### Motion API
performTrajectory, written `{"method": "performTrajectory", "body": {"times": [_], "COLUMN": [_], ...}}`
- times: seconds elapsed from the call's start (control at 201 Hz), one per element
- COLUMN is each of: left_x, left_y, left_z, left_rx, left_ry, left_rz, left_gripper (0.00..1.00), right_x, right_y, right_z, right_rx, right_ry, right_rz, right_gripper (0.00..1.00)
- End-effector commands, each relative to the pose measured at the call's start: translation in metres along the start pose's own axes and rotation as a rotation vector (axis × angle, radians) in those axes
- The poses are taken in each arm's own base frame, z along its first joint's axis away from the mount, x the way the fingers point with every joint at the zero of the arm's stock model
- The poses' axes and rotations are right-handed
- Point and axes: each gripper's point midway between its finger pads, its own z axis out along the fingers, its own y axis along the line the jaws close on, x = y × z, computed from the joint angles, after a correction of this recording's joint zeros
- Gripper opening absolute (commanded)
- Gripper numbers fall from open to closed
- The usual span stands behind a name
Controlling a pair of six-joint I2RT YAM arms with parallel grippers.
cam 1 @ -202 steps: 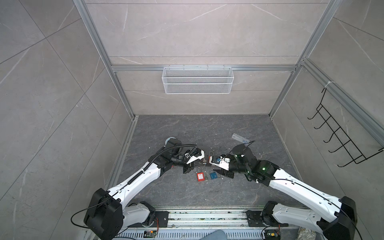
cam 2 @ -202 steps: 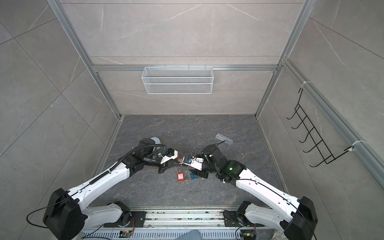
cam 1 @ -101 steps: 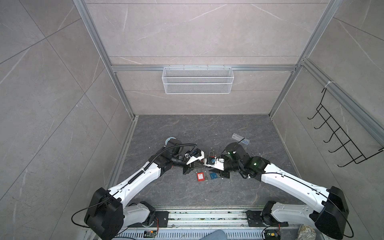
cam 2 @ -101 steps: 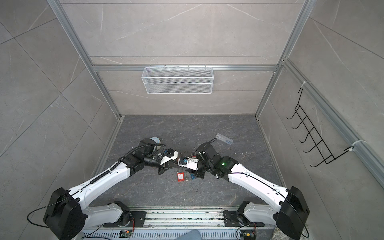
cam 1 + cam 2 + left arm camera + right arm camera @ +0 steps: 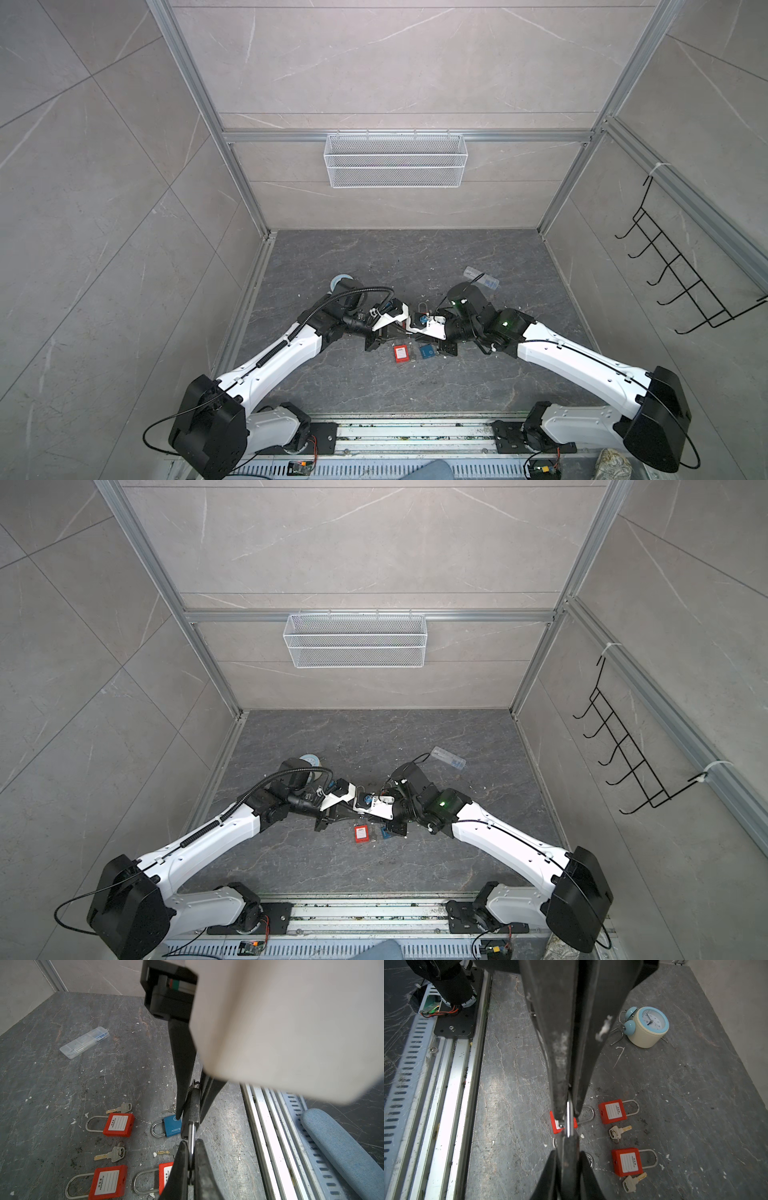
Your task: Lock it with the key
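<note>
1. Your left gripper [image 5: 191, 1145] is pinched narrow on the silver shackle [image 5: 569, 1118] of a dark padlock [image 5: 193, 1109], with its fingertips tight against the bar on both sides.
2. Your right gripper [image 5: 568, 1155] is drawn in narrow too. Its fingers [image 5: 180, 1084] press on either flank of the padlock's body, gripping from the end opposite the shackle.
3. You hold the padlock between the two grippers, which meet tip to tip. It sits off the tabletop [image 5: 415, 257], over the middle and nearer the front edge than the back.
4. A thin wire ring [image 5: 195, 1084] shows at the far end of the body, between the right fingers. You cannot tell from these views whether a key sits in the lock.
5. Below the held padlock, a blue padlock [image 5: 171, 1127] lies flat on the tabletop.
6. Three red padlocks [image 5: 118, 1125] lie near it, and one of them is partly hidden behind your left fingers.
7. A silver key [image 5: 121, 1108] lies just beside one red padlock.
8. A ringed key [image 5: 113, 1154] lies between two of the red padlocks.
9. A brass-coloured key [image 5: 165, 1152] lies between the blue padlock and the half-hidden red one.
10. An alarm clock [image 5: 646, 1026] rests on the left half of the tabletop.
11. A clear plastic case [image 5: 85, 1042] lies on the right half, well apart from the locks.
</note>
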Motion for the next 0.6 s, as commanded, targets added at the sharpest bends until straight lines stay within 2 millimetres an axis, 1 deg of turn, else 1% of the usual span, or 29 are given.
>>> {"method": "performTrajectory", "body": {"times": [0.0, 0.119, 0.224, 0.284, 0.304, 0.398, 0.483, 0.528, 0.593], "left_x": [-0.024, -0.023, -0.016, -0.011, -0.011, -0.005, -0.001, 0.000, -0.001], "left_y": [0.002, 0.004, 0.004, 0.002, 0.001, 0.000, 0.000, -0.002, -0.003], "left_z": [-0.005, -0.006, -0.007, -0.009, -0.009, -0.010, -0.011, -0.011, -0.011], "left_rx": [0.003, -0.010, -0.033, -0.043, -0.045, -0.063, -0.068, -0.059, -0.050], "left_ry": [-0.055, -0.047, -0.020, -0.015, -0.016, -0.008, -0.004, -0.004, -0.009], "left_rz": [0.072, 0.068, 0.076, 0.085, 0.089, 0.092, 0.084, 0.082, 0.082], "left_gripper": [0.00, 0.00, 0.28, 0.39, 0.40, 0.41, 0.36, 0.31, 0.29], "right_x": [-0.010, -0.011, -0.013, -0.013, -0.013, -0.012, -0.013, -0.012, -0.013], "right_y": [0.007, 0.008, 0.009, 0.009, 0.009, 0.009, 0.009, 0.009, 0.008], "right_z": [-0.002, -0.003, -0.004, -0.004, -0.004, -0.004, -0.004, -0.003, -0.004], "right_rx": [-0.049, -0.055, -0.057, -0.058, -0.059, -0.060, -0.062, -0.062, -0.057], "right_ry": [-0.028, -0.033, -0.039, -0.042, -0.041, -0.037, -0.039, -0.036, -0.036], "right_rz": [0.000, 0.000, 0.003, 0.003, 0.003, 0.005, 0.004, 0.005, 0.004], "right_gripper": [0.11, 0.08, 0.07, 0.06, 0.06, 0.05, 0.05, 0.05, 0.05]}}
